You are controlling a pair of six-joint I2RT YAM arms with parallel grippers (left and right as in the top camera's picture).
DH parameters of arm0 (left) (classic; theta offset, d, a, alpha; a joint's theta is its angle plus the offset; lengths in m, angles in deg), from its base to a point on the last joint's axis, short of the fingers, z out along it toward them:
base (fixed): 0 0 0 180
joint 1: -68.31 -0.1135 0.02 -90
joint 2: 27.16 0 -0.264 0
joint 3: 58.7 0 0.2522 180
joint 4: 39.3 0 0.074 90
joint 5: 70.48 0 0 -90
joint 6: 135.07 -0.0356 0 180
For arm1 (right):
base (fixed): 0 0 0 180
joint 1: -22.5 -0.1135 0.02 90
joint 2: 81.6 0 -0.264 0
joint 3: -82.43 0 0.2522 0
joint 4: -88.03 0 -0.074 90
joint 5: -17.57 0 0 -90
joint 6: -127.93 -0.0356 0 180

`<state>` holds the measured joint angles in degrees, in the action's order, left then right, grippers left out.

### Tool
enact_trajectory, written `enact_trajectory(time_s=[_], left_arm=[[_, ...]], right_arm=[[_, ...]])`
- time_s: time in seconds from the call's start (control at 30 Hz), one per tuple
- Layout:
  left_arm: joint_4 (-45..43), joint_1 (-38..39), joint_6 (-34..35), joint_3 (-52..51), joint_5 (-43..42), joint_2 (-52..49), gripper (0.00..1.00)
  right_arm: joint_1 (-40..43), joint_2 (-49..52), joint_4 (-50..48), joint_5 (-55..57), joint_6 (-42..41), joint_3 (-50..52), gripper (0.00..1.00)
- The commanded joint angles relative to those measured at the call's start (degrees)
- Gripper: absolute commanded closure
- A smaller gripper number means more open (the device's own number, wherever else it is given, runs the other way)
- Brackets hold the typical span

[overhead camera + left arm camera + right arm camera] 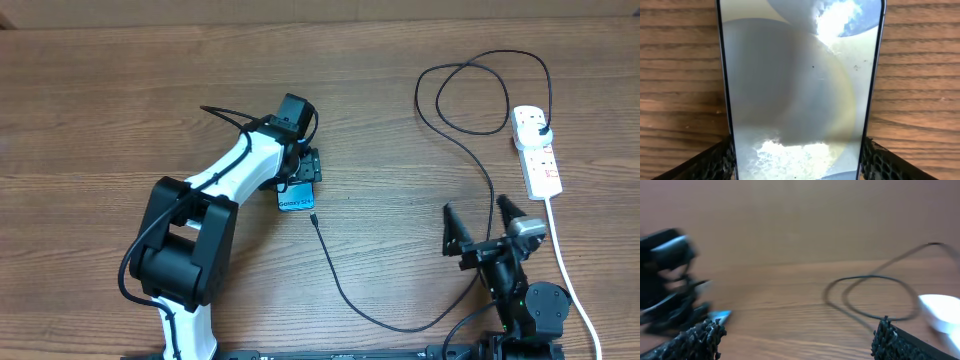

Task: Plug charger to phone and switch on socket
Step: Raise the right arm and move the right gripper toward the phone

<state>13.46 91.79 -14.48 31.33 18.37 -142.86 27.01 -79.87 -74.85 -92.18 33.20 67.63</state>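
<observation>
The phone (297, 199), with its blue screen lit, lies flat on the table near the middle. My left gripper (305, 172) is over its far end. In the left wrist view the phone (795, 75) fills the frame and both fingers of the left gripper (796, 157) sit open just outside its long edges. The charger cable (345, 290) has its connector tip (314, 217) on the table just short of the phone's near end. Its plug (538, 127) sits in the socket (537, 160), a white power strip at the right. My right gripper (485, 222) is open and empty, and apart from the cable.
The cable curls in a loop (480, 90) at the back right, which also shows in the right wrist view (870, 295). The thick white cord (568, 280) runs from the strip to the front right edge. The right gripper (797, 345) looks across bare wood towards the strip (940, 311).
</observation>
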Motion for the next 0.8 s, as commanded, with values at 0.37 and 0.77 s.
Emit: enact_trajectory(time_s=[0.37,0.77], left_arm=[[-0.4,0.5,-1.5,-3.3,-8.6,-5.0,0.0],[1.1,3.1,6.1,-3.3,-0.1,-5.0,0.05]], right_arm=[[0.2,2.2,5.3,-12.3,-7.9,-9.9,0.0],[0.2,30.5,32.7,-11.9,-1.7,-43.7,0.0]])
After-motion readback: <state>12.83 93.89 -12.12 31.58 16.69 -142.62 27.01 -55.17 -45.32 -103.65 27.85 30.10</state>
